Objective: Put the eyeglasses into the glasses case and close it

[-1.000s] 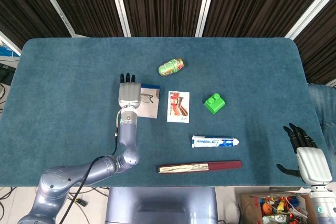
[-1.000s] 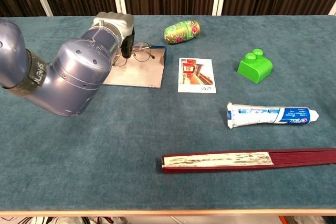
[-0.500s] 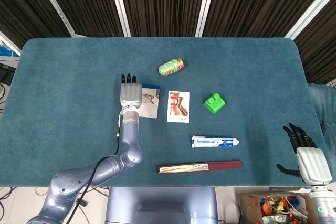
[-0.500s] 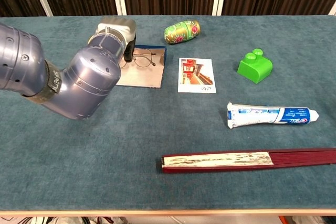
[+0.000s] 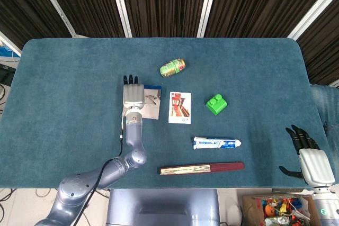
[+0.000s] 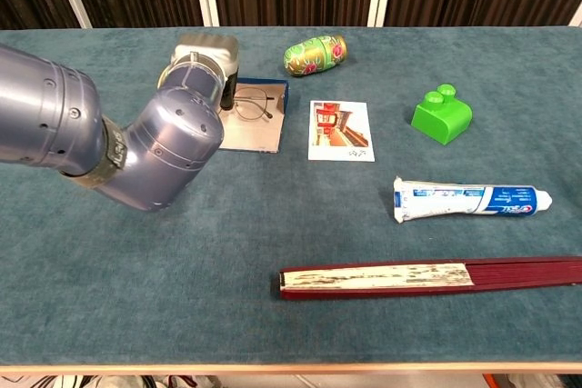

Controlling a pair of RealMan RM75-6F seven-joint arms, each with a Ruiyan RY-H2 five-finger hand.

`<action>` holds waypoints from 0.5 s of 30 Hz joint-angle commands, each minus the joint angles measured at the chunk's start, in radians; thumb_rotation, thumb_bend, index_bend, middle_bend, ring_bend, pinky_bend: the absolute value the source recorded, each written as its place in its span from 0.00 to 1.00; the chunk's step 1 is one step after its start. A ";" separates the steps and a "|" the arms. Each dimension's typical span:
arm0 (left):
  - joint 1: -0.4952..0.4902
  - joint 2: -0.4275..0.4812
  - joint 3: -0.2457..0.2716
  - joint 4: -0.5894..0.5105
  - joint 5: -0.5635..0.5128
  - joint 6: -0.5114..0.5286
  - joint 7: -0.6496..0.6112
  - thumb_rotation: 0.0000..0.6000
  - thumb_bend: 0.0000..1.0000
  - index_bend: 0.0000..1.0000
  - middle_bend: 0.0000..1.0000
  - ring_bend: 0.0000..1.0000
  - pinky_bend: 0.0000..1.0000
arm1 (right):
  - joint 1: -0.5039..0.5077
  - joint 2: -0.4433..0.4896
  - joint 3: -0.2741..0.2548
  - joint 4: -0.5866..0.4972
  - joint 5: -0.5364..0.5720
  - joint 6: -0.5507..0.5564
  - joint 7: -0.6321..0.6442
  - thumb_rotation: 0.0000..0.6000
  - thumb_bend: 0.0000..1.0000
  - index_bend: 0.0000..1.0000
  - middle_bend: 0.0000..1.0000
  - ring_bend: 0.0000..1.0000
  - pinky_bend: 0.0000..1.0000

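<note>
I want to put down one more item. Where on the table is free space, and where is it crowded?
Free: the table left of the left robot hand, and right of the green block. Crowded: the middle, around the glasses case, photo card and toothpaste.

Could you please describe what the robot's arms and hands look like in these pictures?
The left arm is glossy blue-grey with rounded segments, a dark band and a thin black cable. Both the left hand and right hand have silver-grey ridged backs and black fingers.

Matt cloth table, glossy toothpaste tube, seemingly plastic
</note>
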 commanded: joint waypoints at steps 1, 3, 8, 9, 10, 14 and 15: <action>-0.009 -0.013 -0.011 0.021 0.003 -0.011 -0.001 1.00 0.43 0.55 0.13 0.00 0.00 | 0.001 0.002 0.000 -0.002 0.004 -0.004 -0.002 1.00 0.05 0.05 0.00 0.04 0.18; -0.013 -0.020 -0.016 0.034 0.004 -0.017 0.000 1.00 0.43 0.55 0.13 0.00 0.00 | 0.001 0.002 0.001 -0.003 0.004 -0.004 -0.002 1.00 0.05 0.05 0.00 0.04 0.18; -0.029 -0.041 -0.032 0.072 0.008 -0.024 0.000 1.00 0.43 0.54 0.13 0.00 0.00 | 0.001 0.003 -0.001 -0.004 0.002 -0.004 -0.004 1.00 0.05 0.05 0.00 0.04 0.18; -0.032 -0.045 -0.035 0.078 0.009 -0.025 0.000 1.00 0.43 0.53 0.13 0.00 0.00 | 0.001 0.003 -0.001 -0.004 0.002 -0.004 -0.004 1.00 0.05 0.05 0.00 0.04 0.18; -0.035 -0.050 -0.038 0.088 0.010 -0.028 0.002 1.00 0.43 0.52 0.13 0.00 0.00 | 0.001 0.003 -0.001 -0.004 0.002 -0.005 -0.003 1.00 0.05 0.05 0.00 0.04 0.18; -0.043 -0.064 -0.051 0.114 0.009 -0.039 0.005 1.00 0.43 0.51 0.13 0.00 0.00 | 0.001 0.005 -0.002 -0.005 0.004 -0.007 -0.002 1.00 0.05 0.05 0.00 0.04 0.18; -0.045 -0.068 -0.054 0.122 0.011 -0.042 0.006 1.00 0.43 0.50 0.13 0.00 0.00 | 0.001 0.005 -0.001 -0.006 0.004 -0.007 -0.002 1.00 0.05 0.05 0.00 0.04 0.18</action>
